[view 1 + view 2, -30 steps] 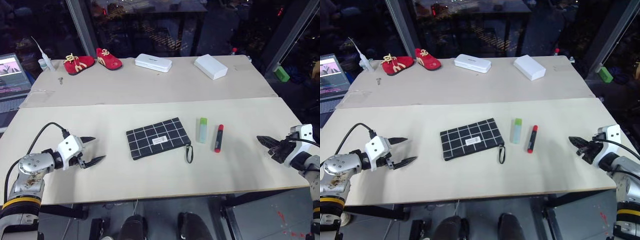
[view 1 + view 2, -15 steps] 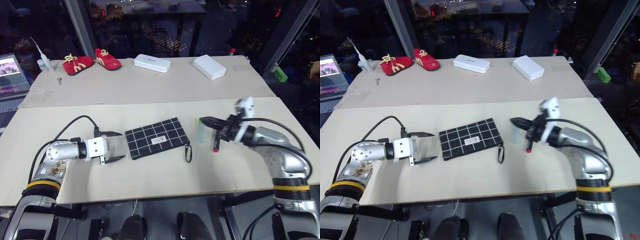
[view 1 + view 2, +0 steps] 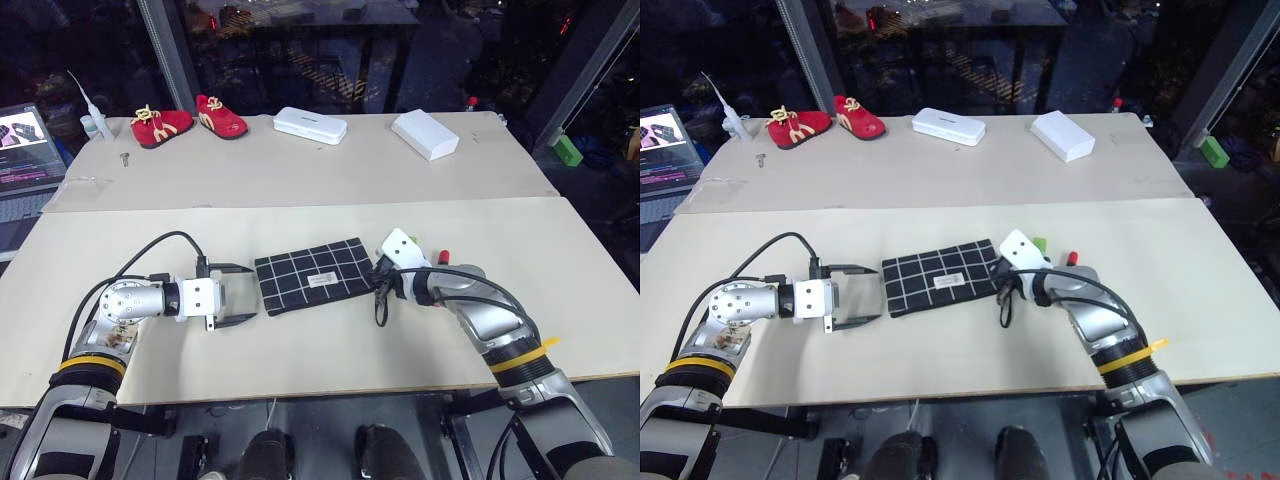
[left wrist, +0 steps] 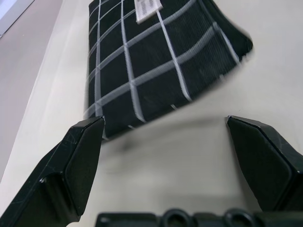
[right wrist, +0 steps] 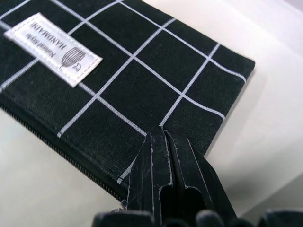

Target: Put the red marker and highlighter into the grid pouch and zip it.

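Grid pouch (image 3: 317, 277) lies flat on the pale table (image 3: 300, 350) between my two grippers, its white label (image 5: 55, 48) face up and its black wrist loop (image 3: 379, 297) trailing off the end nearer my right arm. My left gripper (image 3: 242, 294) sits just beside the pouch's other short end with its two black fingers (image 4: 73, 168) spread wide, one to each side of that end's corner, holding nothing and touching nothing that I can make out. My right gripper (image 5: 163, 142) has its fingers pressed together with nothing between them; their tips rest at the pouch's zipper edge, close to the corner where the loop starts, though I cannot tell whether they press on the fabric or hover just above it. Most of the highlighter (image 3: 1038, 243) is hidden behind my right wrist, with its green cap peeking out just beyond the pouch's end. A bit of the red marker (image 3: 441, 256) shows there too, beside the highlighter, on the side away from the pouch. Both pens are outside the pouch, on the table. At the far side of the table stand two white cases (image 3: 310, 125) and a pair of red shoes (image 3: 187, 119).
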{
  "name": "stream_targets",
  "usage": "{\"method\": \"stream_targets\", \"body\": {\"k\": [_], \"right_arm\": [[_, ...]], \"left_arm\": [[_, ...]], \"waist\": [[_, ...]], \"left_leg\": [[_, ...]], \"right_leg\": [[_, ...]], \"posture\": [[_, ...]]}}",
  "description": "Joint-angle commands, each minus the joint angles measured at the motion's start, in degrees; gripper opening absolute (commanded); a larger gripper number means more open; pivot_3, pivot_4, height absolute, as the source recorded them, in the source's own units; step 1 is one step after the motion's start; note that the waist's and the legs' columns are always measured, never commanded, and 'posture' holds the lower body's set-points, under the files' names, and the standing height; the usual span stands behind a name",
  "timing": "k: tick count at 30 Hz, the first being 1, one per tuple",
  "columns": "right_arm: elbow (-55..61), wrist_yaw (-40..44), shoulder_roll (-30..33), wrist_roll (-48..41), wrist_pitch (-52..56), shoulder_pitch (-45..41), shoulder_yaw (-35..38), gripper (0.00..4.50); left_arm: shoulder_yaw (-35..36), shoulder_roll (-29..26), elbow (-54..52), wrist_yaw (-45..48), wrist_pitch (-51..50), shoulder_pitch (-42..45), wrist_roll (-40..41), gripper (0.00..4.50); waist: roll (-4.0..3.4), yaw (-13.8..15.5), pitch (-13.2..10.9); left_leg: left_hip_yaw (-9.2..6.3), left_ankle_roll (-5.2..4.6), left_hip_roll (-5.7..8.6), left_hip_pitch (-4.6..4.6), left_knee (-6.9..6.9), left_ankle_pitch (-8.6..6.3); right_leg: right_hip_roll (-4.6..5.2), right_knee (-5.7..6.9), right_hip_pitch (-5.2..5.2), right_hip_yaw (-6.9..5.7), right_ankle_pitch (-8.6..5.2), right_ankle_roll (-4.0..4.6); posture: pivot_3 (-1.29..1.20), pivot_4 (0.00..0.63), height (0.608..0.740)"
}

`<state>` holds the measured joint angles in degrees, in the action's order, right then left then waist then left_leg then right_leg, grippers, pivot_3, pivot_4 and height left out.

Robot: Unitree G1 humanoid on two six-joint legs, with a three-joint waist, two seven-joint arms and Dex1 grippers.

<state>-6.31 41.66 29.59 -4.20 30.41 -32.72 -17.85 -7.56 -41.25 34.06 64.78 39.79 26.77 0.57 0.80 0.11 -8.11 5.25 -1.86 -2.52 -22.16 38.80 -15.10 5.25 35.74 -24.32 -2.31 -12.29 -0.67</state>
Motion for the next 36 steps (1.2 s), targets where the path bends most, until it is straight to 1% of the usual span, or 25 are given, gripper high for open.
{"method": "stream_targets", "body": {"k": [1,6,14,20,26,29,32,33,34,36], "right_arm": [[0.23,2.53,1.35,1.83,0.05,0.24,-1.22,0.01],[-2.07,2.68,0.04,3.03,-1.20,-1.32,-1.27,0.01],[-3.42,1.73,-2.41,3.76,-1.33,-1.17,-0.04,0.01],[-3.63,1.54,-2.76,4.12,-1.48,-0.85,0.35,0.01],[-3.36,1.49,-2.66,3.95,-1.42,-0.15,0.98,0.01],[-3.65,1.41,-2.56,4.08,-1.65,0.09,1.18,0.00],[-3.71,1.44,-2.55,4.07,-1.69,0.18,1.31,0.00],[-3.69,1.50,-2.52,4.03,-1.70,0.19,1.35,0.00],[-3.70,1.71,-2.52,3.89,-1.68,0.19,1.37,0.00],[-3.88,2.03,-2.47,3.84,-1.82,0.15,1.29,0.00]], "left_arm": [[-2.35,0.83,-0.86,1.08,0.34,-0.78,-0.67,4.50],[-4.31,2.68,-1.07,0.85,1.18,0.03,-1.79,4.50],[-6.86,5.46,1.76,-2.19,7.16,3.66,-5.62,4.50],[-7.84,6.56,4.97,-4.89,9.70,6.89,-7.63,4.50],[-8.95,6.51,6.12,-5.36,12.00,7.90,-7.77,4.50],[-9.17,6.92,4.59,-4.97,12.06,7.59,-6.36,3.73],[-9.47,6.99,3.80,-4.81,11.58,7.42,-5.65,2.68],[-9.60,6.93,3.76,-4.67,11.43,7.39,-5.50,2.21],[-9.65,6.92,3.97,-4.62,11.26,7.37,-5.41,1.94],[-9.60,6.98,4.30,-4.63,10.76,7.19,-5.19,1.22]], "waist": [[0.00,0.03,0.00],[0.01,0.07,0.00],[0.05,-0.17,0.06],[0.06,-0.34,0.06],[0.06,-0.42,0.07],[0.06,-0.40,0.07],[0.06,-0.43,0.06],[0.06,-0.46,0.07],[0.07,-0.49,0.06],[0.06,-0.52,0.06]], "left_leg": [[0.00,0.00,0.00,0.02,0.00,0.00],[0.01,0.00,0.01,0.09,0.01,0.00],[0.03,0.00,0.01,0.18,0.05,0.00],[0.02,0.00,0.01,0.18,0.05,0.00],[0.01,0.00,0.00,0.19,0.06,0.01],[0.01,0.00,0.00,0.18,0.06,0.01],[0.01,0.00,0.00,0.14,0.06,0.00],[0.01,0.00,0.00,0.13,0.06,0.00],[0.00,0.00,0.00,0.12,0.06,0.00],[0.00,0.00,-0.01,0.10,0.05,0.00]], "right_leg": [[0.00,-0.01,0.03,0.00,0.00,0.00],[-0.01,0.01,0.09,0.01,0.00,0.00],[-0.05,0.06,0.15,0.03,0.01,0.02],[-0.05,0.09,0.14,0.03,0.01,0.02],[-0.05,0.11,0.14,0.03,0.01,0.01],[-0.05,0.10,0.13,0.03,0.01,0.01],[-0.05,0.10,0.10,0.03,0.01,0.01],[-0.05,0.10,0.09,0.03,0.01,0.01],[-0.06,0.10,0.08,0.03,0.01,0.01],[-0.07,0.09,0.06,0.02,0.01,0.01]], "posture": [[0.00,0.150,0.740],[0.00,0.150,0.740],[0.00,0.150,0.740],[0.00,0.150,0.740],[0.00,0.150,0.740],[0.00,0.150,0.740],[0.00,0.150,0.740],[0.00,0.150,0.740],[0.00,0.150,0.740],[0.00,0.150,0.740]]}}
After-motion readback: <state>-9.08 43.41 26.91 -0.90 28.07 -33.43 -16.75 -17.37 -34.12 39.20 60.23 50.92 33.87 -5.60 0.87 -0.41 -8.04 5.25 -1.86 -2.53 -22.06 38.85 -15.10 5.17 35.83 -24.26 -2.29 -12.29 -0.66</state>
